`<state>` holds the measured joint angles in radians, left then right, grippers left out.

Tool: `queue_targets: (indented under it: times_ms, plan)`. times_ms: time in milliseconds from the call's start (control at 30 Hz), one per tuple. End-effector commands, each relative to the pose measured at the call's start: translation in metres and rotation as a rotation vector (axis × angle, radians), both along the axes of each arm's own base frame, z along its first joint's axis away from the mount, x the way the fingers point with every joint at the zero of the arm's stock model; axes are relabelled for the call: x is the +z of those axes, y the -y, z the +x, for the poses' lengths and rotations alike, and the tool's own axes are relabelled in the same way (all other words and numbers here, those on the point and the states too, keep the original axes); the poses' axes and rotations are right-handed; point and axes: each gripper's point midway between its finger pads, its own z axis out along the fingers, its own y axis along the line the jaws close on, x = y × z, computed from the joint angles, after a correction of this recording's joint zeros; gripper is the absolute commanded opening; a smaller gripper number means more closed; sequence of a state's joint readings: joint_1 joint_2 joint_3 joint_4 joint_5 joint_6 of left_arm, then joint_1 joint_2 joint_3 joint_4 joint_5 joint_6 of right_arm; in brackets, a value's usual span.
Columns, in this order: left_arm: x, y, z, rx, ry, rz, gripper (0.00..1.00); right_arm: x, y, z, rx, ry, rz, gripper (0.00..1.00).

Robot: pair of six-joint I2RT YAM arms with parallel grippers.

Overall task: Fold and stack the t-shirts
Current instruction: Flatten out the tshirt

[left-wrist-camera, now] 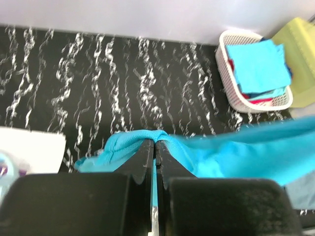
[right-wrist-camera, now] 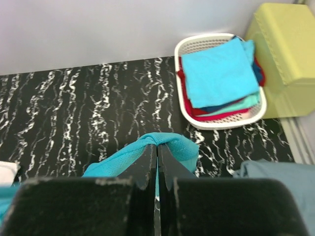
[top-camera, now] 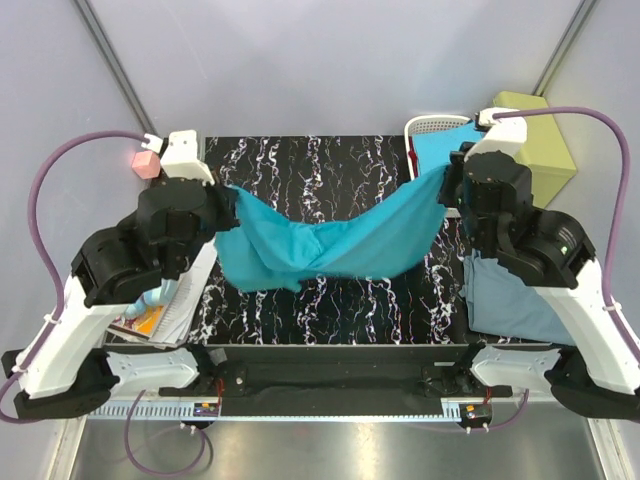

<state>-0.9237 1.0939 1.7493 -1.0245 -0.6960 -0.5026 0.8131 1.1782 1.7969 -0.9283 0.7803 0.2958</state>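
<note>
The big teal t-shirt (top-camera: pixel 330 245) hangs in the middle of the frame, over the black bench (top-camera: pixel 320 165). The left gripper (top-camera: pixel 226 200) is clamped tight on one end of it. The right gripper (top-camera: pixel 450 183) is clamped tight on the other end. The cloth sags low between them. A grey-blue t-shirt (top-camera: pixel 510 300) lies flat at the lower right. At the upper right, a white basket (top-camera: pixel 430 122) holds folded t-shirts, with a bright blue one (right-wrist-camera: pixel 219 73) on top.
</note>
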Motion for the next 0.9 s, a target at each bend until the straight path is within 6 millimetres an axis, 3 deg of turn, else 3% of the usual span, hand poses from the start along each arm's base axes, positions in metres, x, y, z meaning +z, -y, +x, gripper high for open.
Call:
queue_targets:
  times_ms: [0,167,333,400,433,467,500,533,567,633,667,700,733,767,833,867]
  plan:
    - [-0.021,-0.013,-0.003,0.104,-0.038,0.016,0.00,-0.002,0.026,-0.010,-0.098,0.000,-0.021,0.00]
    - [-0.008,-0.015,0.005,0.143,-0.007,0.060,0.00,0.003,0.028,-0.006,-0.107,0.015,-0.072,0.00]
    - [0.002,0.002,0.033,0.181,0.040,0.176,0.00,-0.004,0.014,0.023,-0.141,0.054,-0.143,0.00]
    - [0.009,0.002,0.051,0.206,0.055,0.160,0.00,-0.010,0.003,0.045,-0.127,0.039,-0.146,0.00]
    - [0.004,0.012,0.063,0.174,0.039,0.172,0.00,-0.014,0.004,0.056,-0.131,0.025,-0.133,0.00]
    - [0.005,0.013,0.071,0.172,0.037,0.157,0.00,-0.026,0.002,0.078,-0.136,-0.008,-0.106,0.00]
    - [0.005,0.003,0.087,0.208,0.031,0.141,0.00,-0.027,0.002,0.087,-0.145,-0.008,-0.089,0.00]
    - [-0.005,0.012,0.101,0.178,0.003,0.150,0.00,-0.031,0.000,0.097,-0.149,-0.018,-0.091,0.00]
    - [0.001,0.011,0.111,0.180,0.006,0.133,0.00,-0.051,-0.005,0.117,-0.176,-0.062,-0.128,0.00]
    - [-0.013,0.009,0.145,0.188,-0.037,0.160,0.00,-0.046,-0.010,0.135,-0.191,-0.067,-0.121,0.00]
    - [0.004,0.007,0.154,0.197,-0.007,0.139,0.00,-0.047,-0.017,0.155,-0.178,-0.091,-0.097,0.00]
    - [-0.008,0.004,0.177,0.210,-0.034,0.176,0.00,-0.046,-0.022,0.164,-0.172,-0.098,-0.084,0.00]
    - [-0.004,0.007,0.187,0.197,-0.025,0.175,0.00,-0.061,-0.035,0.183,-0.144,-0.132,-0.089,0.00]
    - [0.023,0.005,0.192,0.206,0.034,0.145,0.00,-0.032,-0.037,0.188,-0.133,-0.078,-0.038,0.00]
    - [0.034,0.008,0.208,0.187,0.082,0.116,0.00,-0.015,-0.039,0.201,-0.110,-0.037,0.015,0.00]
    - [0.049,0.008,0.209,0.186,0.122,0.094,0.00,0.007,-0.041,0.205,-0.099,0.020,0.048,0.00]
